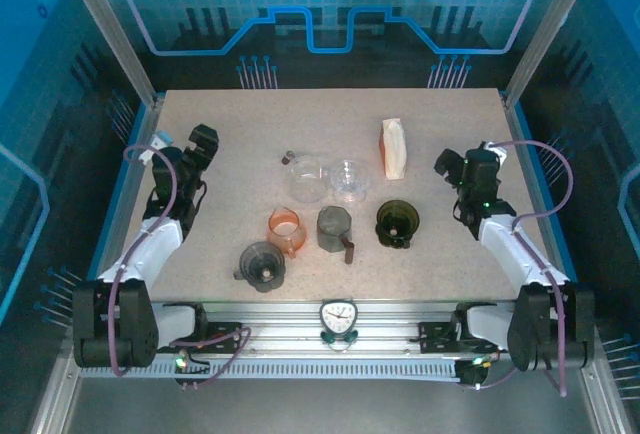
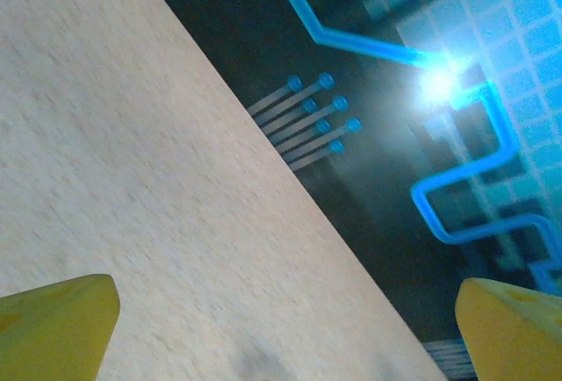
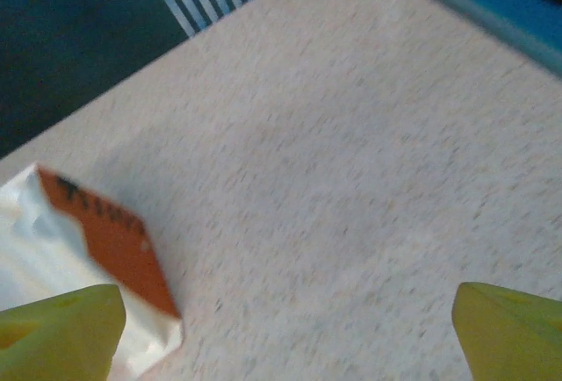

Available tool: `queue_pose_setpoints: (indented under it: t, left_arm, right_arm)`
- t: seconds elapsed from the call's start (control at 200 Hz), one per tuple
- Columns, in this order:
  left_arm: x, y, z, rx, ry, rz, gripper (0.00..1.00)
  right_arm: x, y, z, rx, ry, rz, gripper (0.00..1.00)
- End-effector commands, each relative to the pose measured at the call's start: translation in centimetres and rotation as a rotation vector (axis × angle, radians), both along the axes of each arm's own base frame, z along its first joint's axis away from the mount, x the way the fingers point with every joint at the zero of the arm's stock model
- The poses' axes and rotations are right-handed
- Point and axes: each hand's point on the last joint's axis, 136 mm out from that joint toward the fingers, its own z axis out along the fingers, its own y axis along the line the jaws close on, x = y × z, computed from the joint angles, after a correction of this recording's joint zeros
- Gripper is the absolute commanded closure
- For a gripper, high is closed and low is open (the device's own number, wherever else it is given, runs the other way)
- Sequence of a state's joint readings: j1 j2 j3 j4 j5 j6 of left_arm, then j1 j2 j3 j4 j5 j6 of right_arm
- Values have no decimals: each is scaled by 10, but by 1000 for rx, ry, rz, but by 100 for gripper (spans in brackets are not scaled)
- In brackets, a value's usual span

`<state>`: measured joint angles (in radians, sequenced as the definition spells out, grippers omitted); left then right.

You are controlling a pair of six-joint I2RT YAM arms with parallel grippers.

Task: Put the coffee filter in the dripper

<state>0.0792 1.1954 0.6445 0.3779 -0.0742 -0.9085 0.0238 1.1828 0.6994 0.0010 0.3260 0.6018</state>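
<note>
Timer (image 1: 340, 319) is sitting on the near rail between the two arm bases. Just past it a grey dripper (image 1: 262, 266) is standing on the bench (image 1: 250, 114), nearest of the lot. Next row out, left to right: orange dripper (image 1: 285, 232), grey cup (image 1: 334, 229) with a dark handle, dark green dripper (image 1: 397, 222), all close but apart. Behind those, two clear vessels (image 1: 309, 179) (image 1: 349, 178) are sitting side by side, maybe touching, too washed out to say. Right arm (image 1: 505, 244) is reaching up the right side, and the right jaws are gaping wide over bare bench, yellow fingertips (image 3: 61, 328) at the frame edges and nothing between them. The coffee filter pack (image 1: 394, 147), white with an orange label, is resting right of centre near the far side, well apart from every dripper. Its corner (image 3: 53, 249) is showing just beside one right fingertip. Left arm (image 1: 150, 244) is reaching up the left side, and the left jaws are also hanging wide and holding nothing, fingertips (image 2: 53, 319) over bare bench near its far edge.
</note>
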Motion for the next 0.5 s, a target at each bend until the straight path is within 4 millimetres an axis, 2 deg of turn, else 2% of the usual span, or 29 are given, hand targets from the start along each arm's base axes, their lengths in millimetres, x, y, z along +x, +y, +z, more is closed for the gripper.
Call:
queue_pose_setpoints:
  t: [0.0, 0.135, 0.245, 0.3, 0.325, 0.38, 0.42, 0.495]
  left_arm:
    - [-5, -37, 35, -157, -63, -175, 1]
    - [-23, -76, 37, -111, 45, -337, 5]
    - [-50, -110, 29, -122, 108, -486, 17]
    - [-64, -125, 24, -125, 121, -535, 17]
    - [-71, -131, 23, -117, 121, -552, 17]
    - [-86, -142, 18, -87, 127, -586, 15]
    - [-97, -150, 11, -59, 147, -606, 10]
    - [-113, -162, -4, -35, 193, -648, 8]
  right_arm:
    - [-8, 54, 19, 37, 31, 229, 1]
    - [-26, 116, 28, 10, 45, 465, 0]
    - [-42, 166, 32, -29, 90, 662, 0]
    - [-54, 192, 23, -43, 130, 783, 0]
    - [-55, 204, 30, -49, 124, 824, 1]
    - [-63, 220, 22, -67, 164, 882, 4]
    - [-69, 231, 14, -72, 193, 925, 8]
    - [-77, 247, -4, -78, 246, 978, 16]
